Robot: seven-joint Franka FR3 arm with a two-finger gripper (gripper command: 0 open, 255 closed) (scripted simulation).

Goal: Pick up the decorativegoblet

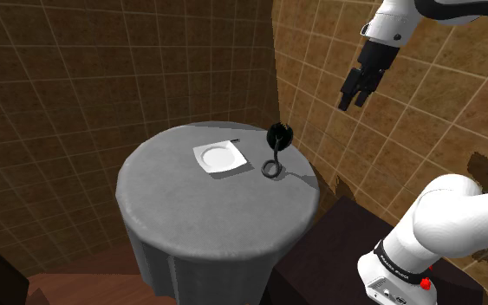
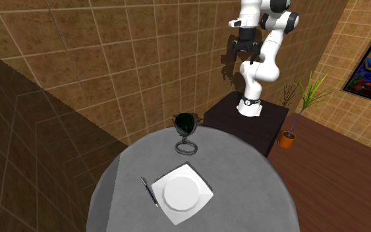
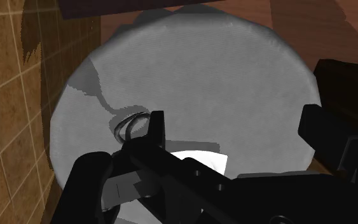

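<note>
The decorative goblet [image 1: 277, 147] is dark, with a round bowl on a thin stem and a ring-shaped foot. It stands upright near the edge of the round grey table [image 1: 207, 217], on the side towards the tiled wall. In the second exterior view the goblet [image 2: 185, 127] stands at the table's [image 2: 250, 184] far edge. My gripper [image 1: 349, 101] hangs open and empty, high above and off to the shoulder view's right of the goblet. The second exterior view also has the gripper [image 2: 241, 57] up by the wall. From the wrist, the goblet's ring foot [image 3: 125, 122] lies far below.
A white square plate [image 1: 221, 158] lies mid-table beside the goblet, with a pen [image 2: 149, 191] along one side of the plate [image 2: 182, 193]. Tiled walls stand close behind the table. The dark stand [image 2: 246, 118] borders it, and a potted plant [image 2: 294, 115] sits beyond on the floor.
</note>
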